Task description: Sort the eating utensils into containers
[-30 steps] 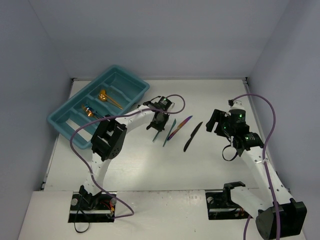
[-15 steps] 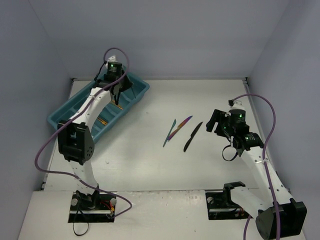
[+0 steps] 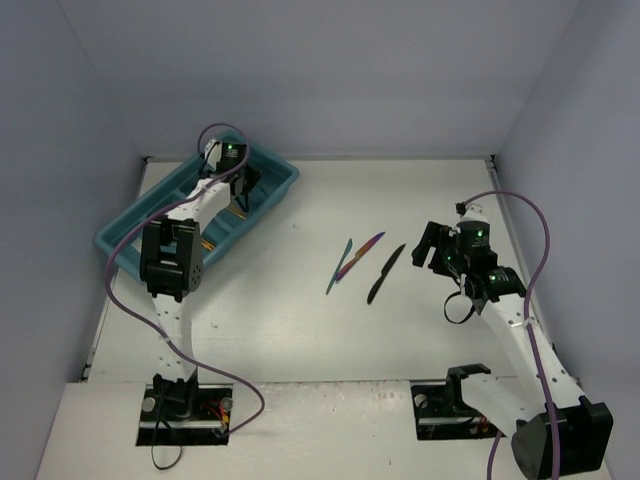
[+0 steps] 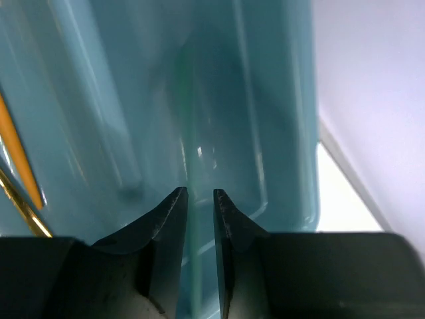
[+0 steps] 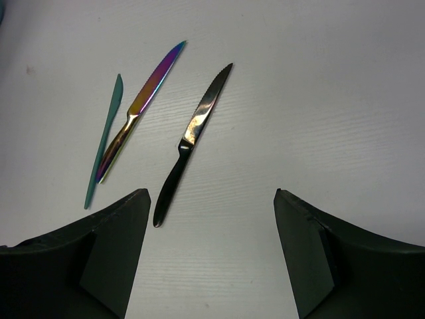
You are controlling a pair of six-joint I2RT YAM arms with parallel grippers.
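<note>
The teal cutlery tray [image 3: 118, 236] stands at the far left. My left gripper [image 3: 241, 186] reaches down into its right-hand compartment. In the left wrist view its jaws [image 4: 199, 194] stand a narrow gap apart above the thin handle of a teal utensil [image 4: 191, 143] that runs along the compartment floor. Three knives lie on the table's middle: teal [image 3: 339, 266], iridescent purple [image 3: 361, 254] and black [image 3: 386, 273]. My right gripper [image 3: 428, 246] hovers just right of them, open and empty [image 5: 209, 196]. The black knife [image 5: 192, 139] lies ahead of its left finger.
Orange and gold utensils [image 4: 23, 173] lie in a neighbouring compartment of the tray [image 4: 292, 100]; they also show in the top view [image 3: 210, 243]. Grey walls close off the table on the left, back and right.
</note>
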